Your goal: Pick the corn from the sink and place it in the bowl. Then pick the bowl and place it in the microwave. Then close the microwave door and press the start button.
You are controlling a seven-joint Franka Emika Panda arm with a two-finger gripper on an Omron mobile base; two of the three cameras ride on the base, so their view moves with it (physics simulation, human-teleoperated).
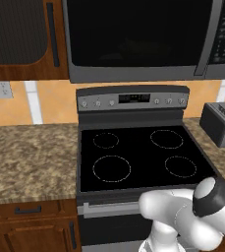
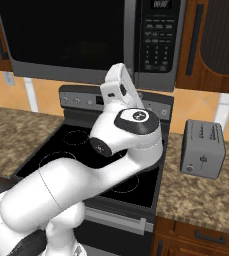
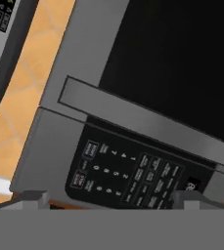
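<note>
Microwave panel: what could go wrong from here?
1. The end effector is open and faces the button panel, where the keys sit close together; wide jaws could hit a wrong key or two.
2. The microwave door looks shut, but its glass is too dark to show whether the bowl is inside.

The arm (image 2: 81, 180) consists of smooth, glossy white rounded link housings joined at dark joints. Behind the end effector, a joint carries a black oval cap (image 2: 136, 120) with a white centre bearing small dark marks. A second black-and-grey cap (image 1: 211, 196) closes another joint. The link nearest the end effector is a flat white block.
</note>
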